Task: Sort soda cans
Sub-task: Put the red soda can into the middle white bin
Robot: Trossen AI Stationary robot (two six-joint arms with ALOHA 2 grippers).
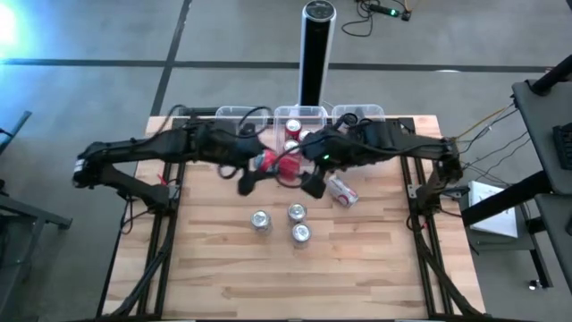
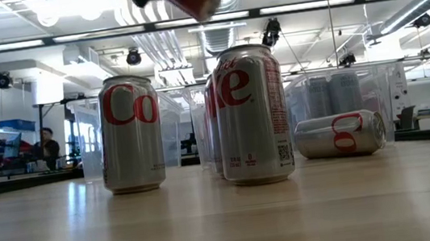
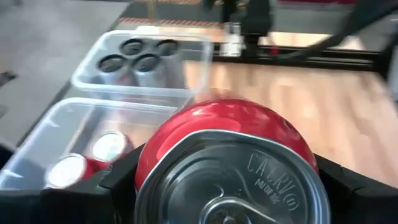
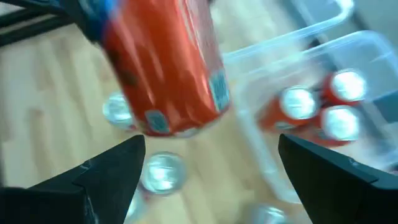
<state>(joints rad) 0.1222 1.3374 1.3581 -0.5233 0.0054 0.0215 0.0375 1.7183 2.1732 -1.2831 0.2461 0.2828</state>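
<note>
Jaws of the left gripper (image 3: 217,186) pinch a red can (image 3: 224,134); right gripper (image 4: 211,165) spread, near the bin rim (image 4: 292,50).

Long white ceiling strip lights (image 2: 323,3) flood the room evenly, and a bright bluish glare (image 1: 7,27) burns one corner of the high view. The shiny silver can tops (image 1: 300,233) glint, casting soft shadows on the pale wooden table (image 1: 357,268). The right wrist view is motion-blurred, smearing the red can (image 4: 168,68) and clear plastic bins (image 3: 155,68).
</note>
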